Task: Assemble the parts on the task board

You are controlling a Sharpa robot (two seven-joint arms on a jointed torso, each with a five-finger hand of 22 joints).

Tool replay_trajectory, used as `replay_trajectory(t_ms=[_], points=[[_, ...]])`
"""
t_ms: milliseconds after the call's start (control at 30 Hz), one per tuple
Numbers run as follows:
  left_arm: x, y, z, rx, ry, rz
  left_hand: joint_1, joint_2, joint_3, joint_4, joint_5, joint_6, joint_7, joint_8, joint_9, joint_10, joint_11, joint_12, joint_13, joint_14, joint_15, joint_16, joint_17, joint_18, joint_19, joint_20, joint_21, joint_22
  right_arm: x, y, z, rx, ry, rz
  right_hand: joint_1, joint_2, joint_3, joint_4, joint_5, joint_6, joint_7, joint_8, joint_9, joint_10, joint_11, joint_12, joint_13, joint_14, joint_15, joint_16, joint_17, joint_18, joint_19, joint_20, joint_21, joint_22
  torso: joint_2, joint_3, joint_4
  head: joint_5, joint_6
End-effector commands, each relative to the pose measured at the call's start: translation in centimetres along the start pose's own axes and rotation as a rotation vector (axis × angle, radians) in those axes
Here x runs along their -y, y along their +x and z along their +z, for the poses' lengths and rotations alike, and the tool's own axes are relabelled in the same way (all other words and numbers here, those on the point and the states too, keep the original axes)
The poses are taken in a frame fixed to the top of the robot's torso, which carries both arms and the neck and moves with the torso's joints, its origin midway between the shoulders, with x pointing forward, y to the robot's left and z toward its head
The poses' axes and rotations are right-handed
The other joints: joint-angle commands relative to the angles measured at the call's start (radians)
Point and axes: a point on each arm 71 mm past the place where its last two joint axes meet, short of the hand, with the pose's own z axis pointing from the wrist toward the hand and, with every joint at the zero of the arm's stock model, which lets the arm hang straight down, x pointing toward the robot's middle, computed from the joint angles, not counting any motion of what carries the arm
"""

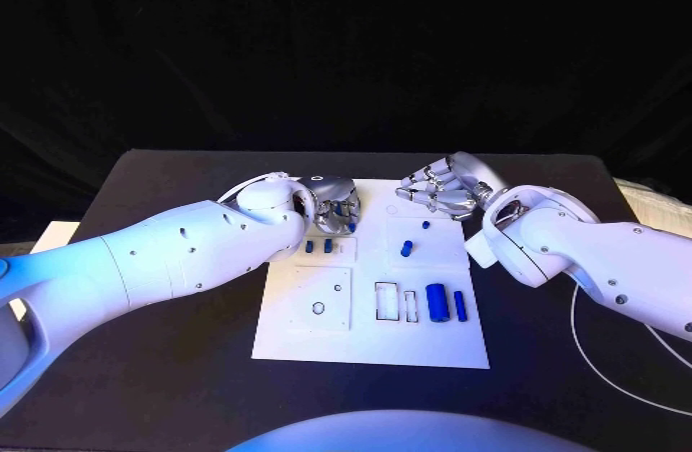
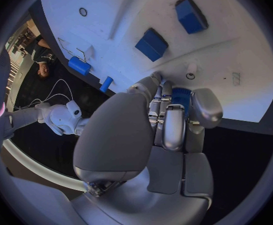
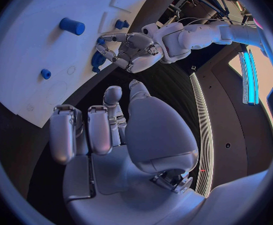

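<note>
The white task board [image 1: 372,332] lies in the middle of the table. My left hand [image 1: 335,204] hovers over its far left corner and grips a small blue part [image 2: 181,96] between thumb and fingers; the same part [image 3: 99,60] shows under that hand [image 3: 133,52] in the right wrist view. Two blue blocks [image 2: 152,44] [image 2: 191,15] sit on the board just this side of it. My right hand [image 1: 444,190] hangs at the far right corner, its fingers [image 3: 99,130] loosely bent and holding nothing. A thick blue cylinder [image 1: 436,304] and a thin blue rod [image 1: 460,305] lie near the right edge.
Two more small blue parts [image 1: 408,248] [image 1: 427,225] stand on the board between the hands. Rectangular slots [image 1: 388,301] and a raised square plate [image 1: 317,298] occupy the board's near half. A white cable [image 1: 606,357] loops on the table at right.
</note>
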Motion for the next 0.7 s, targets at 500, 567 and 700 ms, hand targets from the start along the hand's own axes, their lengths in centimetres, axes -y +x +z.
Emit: replay_trajectory(t_ms=[500, 567, 700], points=[[0.36, 0.77, 0.33, -0.053, -0.005, -0.013, -0.012, -0.003, 0.089, -0.031, 0.000, 0.044, -0.004, -0.013, -0.010, 0.061, -0.010, -0.028, 0.003, 0.032, -0.013, -0.006, -0.020, -0.016, 0.011, -0.009, 0.036, 0.035, -0.30, 0.21, -0.06, -0.010, -0.021, -0.002, 0.010, 0.004, -0.005, -0.002, 0.008, 0.005, 0.002, 0.004, 0.002, -0.003, 0.000, 0.000, 0.002, 0.040, -0.003, -0.004, 0.000, 0.018, -0.007, 0.000, -0.003, 0.001, -0.001, 0.0008, -0.0003, -0.001, -0.001], [0.36, 0.79, 0.31, -0.054, -0.005, -0.016, -0.016, -0.007, 0.094, -0.033, 0.000, 0.040, -0.003, -0.018, -0.012, 0.058, -0.009, -0.033, 0.002, 0.031, -0.012, -0.006, -0.022, -0.016, 0.011, -0.009, 0.037, 0.037, -0.29, 0.20, -0.07, -0.010, -0.021, -0.002, 0.010, 0.004, -0.005, -0.002, 0.008, 0.005, 0.002, 0.004, 0.002, -0.003, 0.000, 0.000, 0.002, 0.040, -0.003, -0.004, 0.000, 0.018, -0.007, 0.000, -0.003, 0.001, -0.001, 0.0008, 0.0001, 0.000, -0.001], [0.27, 0.82, 0.29, -0.056, -0.010, -0.021, -0.024, -0.012, 0.102, -0.037, -0.001, 0.036, -0.001, -0.025, -0.016, 0.057, -0.007, -0.041, 0.001, 0.031, -0.011, -0.006, -0.025, -0.016, 0.011, -0.008, 0.040, 0.040, -0.29, 0.19, -0.08, -0.010, -0.021, -0.001, 0.010, 0.004, -0.005, -0.002, 0.008, 0.005, 0.002, 0.004, 0.002, -0.003, 0.000, 0.000, 0.002, 0.040, -0.003, -0.004, 0.000, 0.018, -0.007, 0.000, -0.003, 0.001, -0.001, 0.0006, -0.0004, 0.000, 0.000]])
